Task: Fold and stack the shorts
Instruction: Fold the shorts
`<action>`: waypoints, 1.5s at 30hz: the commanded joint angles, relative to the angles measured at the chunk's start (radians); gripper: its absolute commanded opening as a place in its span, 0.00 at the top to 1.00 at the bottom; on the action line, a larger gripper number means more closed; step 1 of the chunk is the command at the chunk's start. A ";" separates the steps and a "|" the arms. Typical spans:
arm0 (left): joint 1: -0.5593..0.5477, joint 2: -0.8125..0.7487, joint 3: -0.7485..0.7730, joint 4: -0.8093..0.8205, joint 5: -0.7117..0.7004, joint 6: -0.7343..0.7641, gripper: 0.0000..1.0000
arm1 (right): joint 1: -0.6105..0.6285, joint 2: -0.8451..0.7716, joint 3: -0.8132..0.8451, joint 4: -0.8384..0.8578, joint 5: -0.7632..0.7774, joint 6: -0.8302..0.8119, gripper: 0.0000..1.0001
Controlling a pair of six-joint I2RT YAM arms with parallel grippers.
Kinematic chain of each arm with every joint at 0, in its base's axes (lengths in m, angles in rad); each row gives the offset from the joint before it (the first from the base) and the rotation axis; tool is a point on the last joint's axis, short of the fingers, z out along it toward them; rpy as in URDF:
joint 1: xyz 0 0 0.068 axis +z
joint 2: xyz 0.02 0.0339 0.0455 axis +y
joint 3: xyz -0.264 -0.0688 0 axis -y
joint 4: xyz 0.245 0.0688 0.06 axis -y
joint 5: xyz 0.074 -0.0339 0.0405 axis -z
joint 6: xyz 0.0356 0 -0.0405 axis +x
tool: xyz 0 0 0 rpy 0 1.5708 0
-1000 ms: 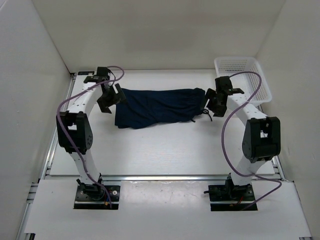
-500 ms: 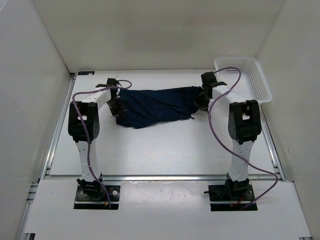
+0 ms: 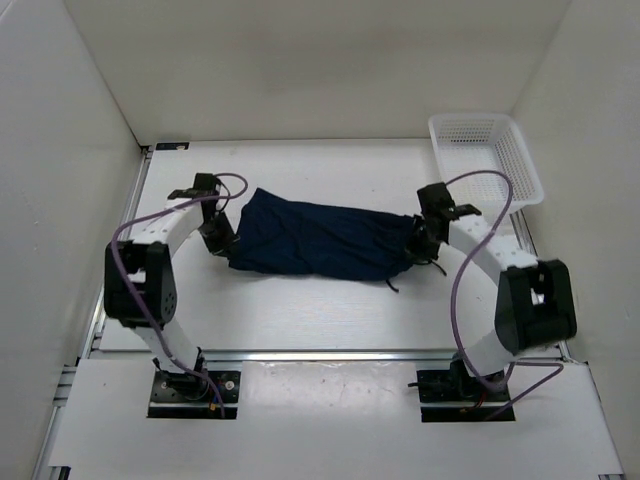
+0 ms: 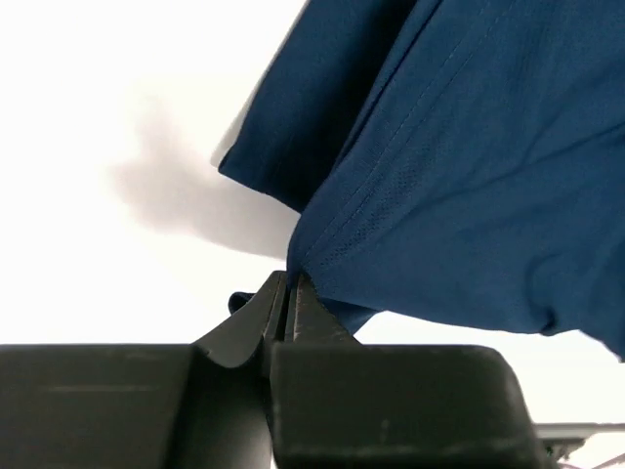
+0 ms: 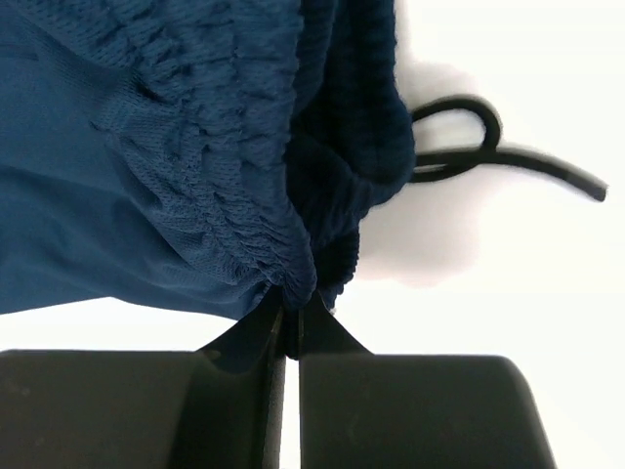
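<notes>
The dark navy shorts (image 3: 325, 242) are stretched left to right across the middle of the white table. My left gripper (image 3: 222, 238) is shut on the hem of a leg at the garment's left end; in the left wrist view the fingers (image 4: 291, 293) pinch a corner of the shorts (image 4: 469, 186). My right gripper (image 3: 418, 243) is shut on the gathered waistband at the right end; in the right wrist view the waistband (image 5: 244, 215) bunches into the closed fingertips (image 5: 293, 315). A black drawstring (image 5: 488, 156) loops loose on the table beside it.
A white mesh basket (image 3: 487, 160) stands at the back right corner of the table. White walls enclose the table on the left, back and right. Purple cables arc over both arms.
Both grippers closed on the ends of the shorts and pulled them toward the near side of the table; the cloth now lies lower and more stretched, slanting slightly.
</notes>
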 commanded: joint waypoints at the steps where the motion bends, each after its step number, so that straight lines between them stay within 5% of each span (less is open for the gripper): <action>1: 0.000 -0.155 -0.113 -0.008 0.015 -0.025 0.90 | 0.005 -0.161 -0.159 -0.091 0.041 0.000 1.00; 7: -0.020 -0.327 -0.281 -0.028 0.025 -0.045 0.90 | 0.005 -0.409 -0.343 -0.151 0.041 0.009 1.00; 8: -0.020 -0.327 -0.282 -0.028 0.035 -0.054 0.90 | 0.005 -0.420 -0.353 -0.162 0.041 0.009 0.92; 9: -0.031 -0.312 -0.282 -0.028 0.051 -0.033 0.87 | 0.005 -0.429 -0.353 -0.162 0.032 0.009 0.66; 11: -0.040 -0.285 -0.237 -0.048 0.074 -0.022 0.58 | 0.005 -0.452 -0.322 -0.185 0.047 0.009 0.43; 13: -0.040 -0.273 -0.179 -0.069 0.053 -0.008 0.28 | 0.005 -0.466 -0.281 -0.225 0.079 0.009 0.38; 14: -0.040 -0.273 -0.159 -0.089 0.039 -0.008 0.21 | 0.005 -0.480 -0.259 -0.236 0.091 -0.003 0.36; 18: -0.040 -0.235 -0.040 -0.099 -0.004 0.002 0.18 | 0.005 -0.464 -0.186 -0.222 0.122 -0.003 0.39; 20: -0.052 -0.197 0.010 -0.099 -0.004 0.002 0.26 | 0.005 -0.434 -0.138 -0.213 0.122 -0.003 0.43; 21: -0.068 -0.161 0.033 -0.109 -0.004 0.002 0.39 | 0.005 -0.404 -0.127 -0.213 0.122 -0.003 0.49; 24: -0.092 -0.120 0.108 -0.109 -0.004 0.002 0.51 | 0.005 -0.341 -0.092 -0.175 0.107 -0.003 0.55; 27: -0.106 -0.049 0.156 -0.109 0.005 0.011 0.47 | 0.005 -0.266 -0.083 -0.165 0.116 -0.003 0.49; 30: -0.118 0.043 0.200 -0.109 0.005 0.021 0.22 | 0.005 -0.221 -0.095 -0.118 0.128 -0.003 0.47; 33: -0.128 0.135 0.249 -0.109 -0.004 0.030 0.17 | 0.005 -0.189 -0.086 -0.108 0.137 0.006 0.73; 34: -0.128 0.150 0.260 -0.100 -0.013 0.030 0.17 | 0.005 -0.189 -0.077 -0.108 0.137 0.017 0.90; 36: -0.128 0.189 0.289 -0.090 -0.023 0.030 0.24 | 0.005 -0.199 -0.077 -0.108 0.148 0.017 0.99; 40: -0.128 0.251 0.346 -0.089 -0.061 0.030 0.45 | 0.005 -0.199 -0.066 -0.108 0.157 0.006 0.99; 45: -0.128 0.304 0.405 -0.089 -0.072 0.010 0.47 | 0.005 -0.199 -0.066 -0.108 0.148 -0.003 0.99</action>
